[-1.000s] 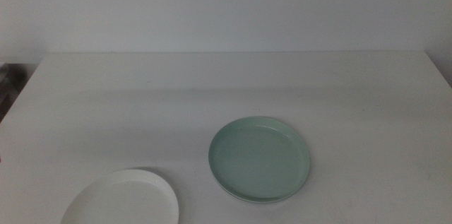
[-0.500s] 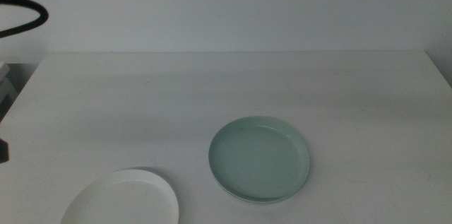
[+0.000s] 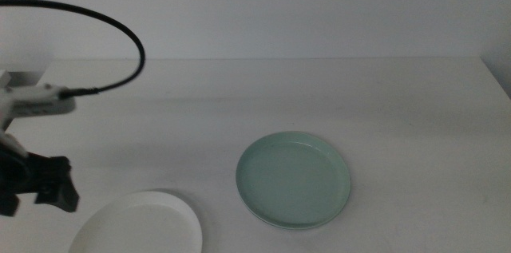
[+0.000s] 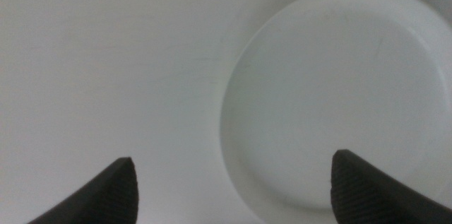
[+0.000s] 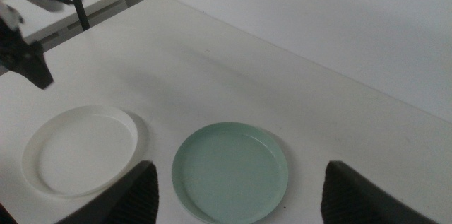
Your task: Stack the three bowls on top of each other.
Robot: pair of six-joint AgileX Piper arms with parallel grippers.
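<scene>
The white bowl lies at the table's near left edge, with the mint green bowl just beside it toward the middle; under the green rim I think I see a second pale rim, but I cannot tell. My left gripper hangs beside the white bowl, jaws wide apart and empty. My right gripper sits high, spread wide, empty.

The white table carries a mint green bowl and a white bowl.
</scene>
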